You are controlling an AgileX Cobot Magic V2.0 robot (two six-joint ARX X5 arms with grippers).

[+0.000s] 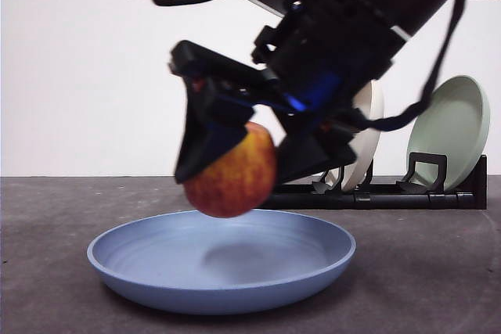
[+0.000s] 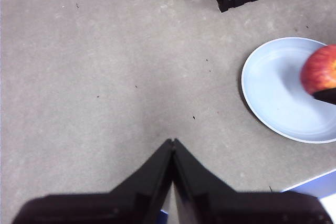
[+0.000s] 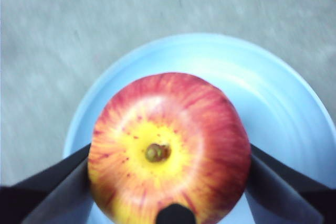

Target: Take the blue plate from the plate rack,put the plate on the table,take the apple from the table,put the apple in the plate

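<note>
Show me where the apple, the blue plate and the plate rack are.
apple point(image 1: 232, 179): front view, on its red side.
blue plate point(image 1: 235, 296): front view, on its near outer wall.
plate rack point(image 1: 376, 193): front view, on its low black base bar.

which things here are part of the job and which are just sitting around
In the job: apple held in the right tool, blue plate below it, plate rack, table.
Just there: beige plate, pale green plate, left tool waiting, shut.

Claw point(image 1: 235, 154) holds apple point(image 1: 231, 174), seemingly above blue plate point(image 1: 221, 260).
</note>
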